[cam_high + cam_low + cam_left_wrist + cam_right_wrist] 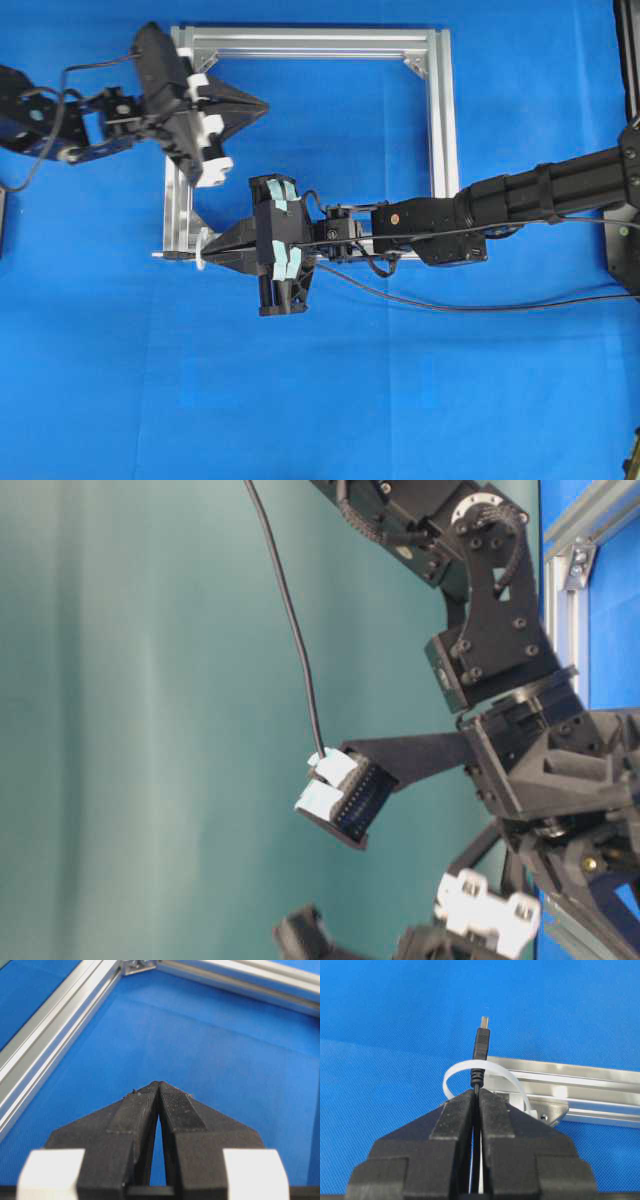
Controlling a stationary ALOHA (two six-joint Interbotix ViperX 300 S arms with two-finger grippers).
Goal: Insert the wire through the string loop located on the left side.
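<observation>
Closest to my right wrist camera, the right gripper has its fingers clamped on the wire just behind the plug. I hold it that short so the plug stands stiff and straight ahead of the tips and can be aimed rather than dangling. The plug pokes out past the white string loop; from this view it appears to have passed through the loop, with the band arching across behind the plug's collar, though I cannot be sure the tip is fully inside the ring. Just beyond sits the silver frame, with the loop fixed at its corner, on the blue counter.

From overhead, the right arm reaches across the middle, stretched nearly level, its gripper pointing left at the frame's lower-left corner, where the loop stands. The rest of the wire trails back to the right over the counter.

Farther off, the left gripper hangs over the frame's upper-left part, angled down and rightwards, its fingers pressed together on nothing. I judge it is moving to take the plug on the far side.
</observation>
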